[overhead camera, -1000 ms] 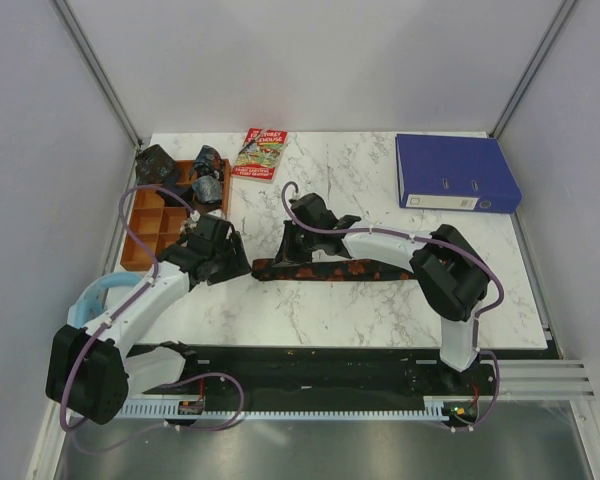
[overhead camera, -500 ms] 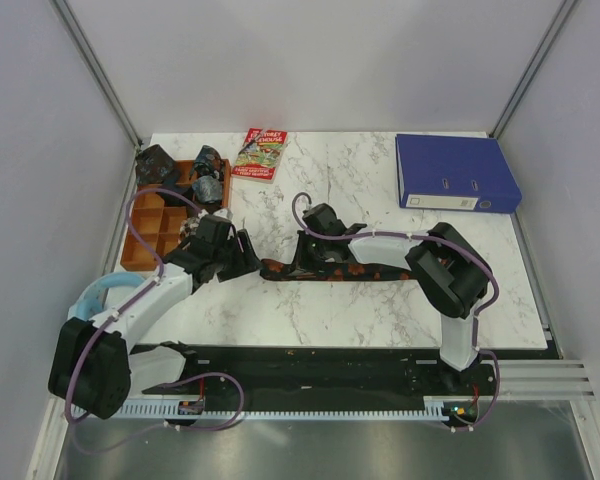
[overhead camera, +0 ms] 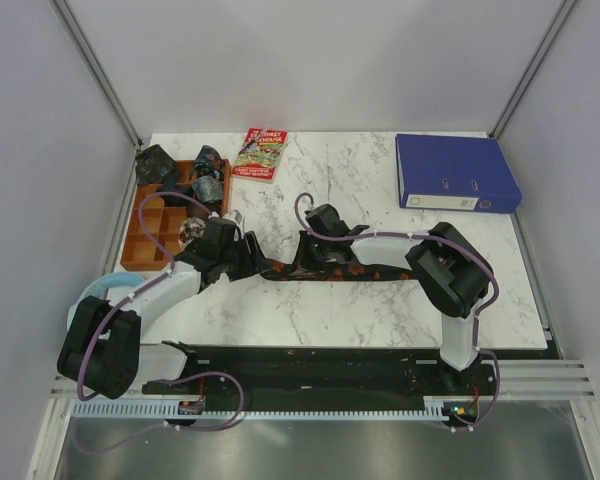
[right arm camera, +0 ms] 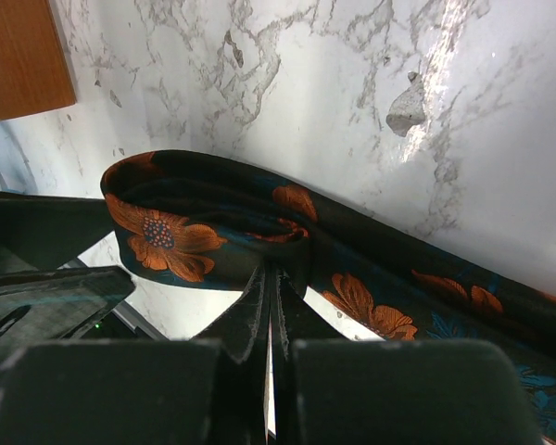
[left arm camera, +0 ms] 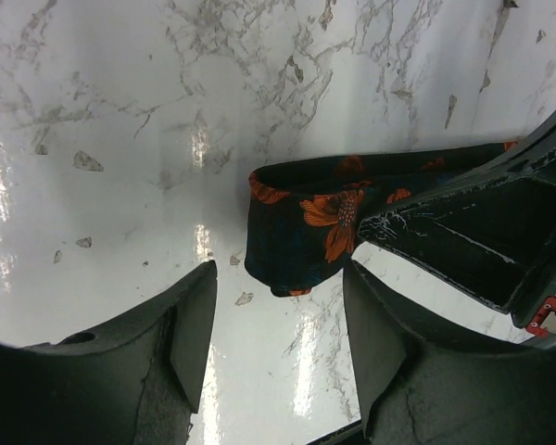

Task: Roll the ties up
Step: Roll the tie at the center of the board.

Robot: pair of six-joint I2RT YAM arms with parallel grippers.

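- Now the right pincer (right arm camera: 270, 287) is pressed together, pinching a fold in the long black cloth tie with orange flowers (right arm camera: 167, 232).
- The tie's folded end lies just ahead of the spread left pincer (left arm camera: 278, 320).
- Rolling looks barely begun; most of it lies flat behind the right pincer.
- Small dark rolled ties (overhead camera: 208, 186) beyond the left pincer look done.

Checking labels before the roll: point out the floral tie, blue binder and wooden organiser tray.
floral tie (left arm camera: 301, 232), left wrist view, on its folded end.
blue binder (overhead camera: 450, 165), top external view, on its cover.
wooden organiser tray (overhead camera: 145, 248), top external view, on an empty near compartment.
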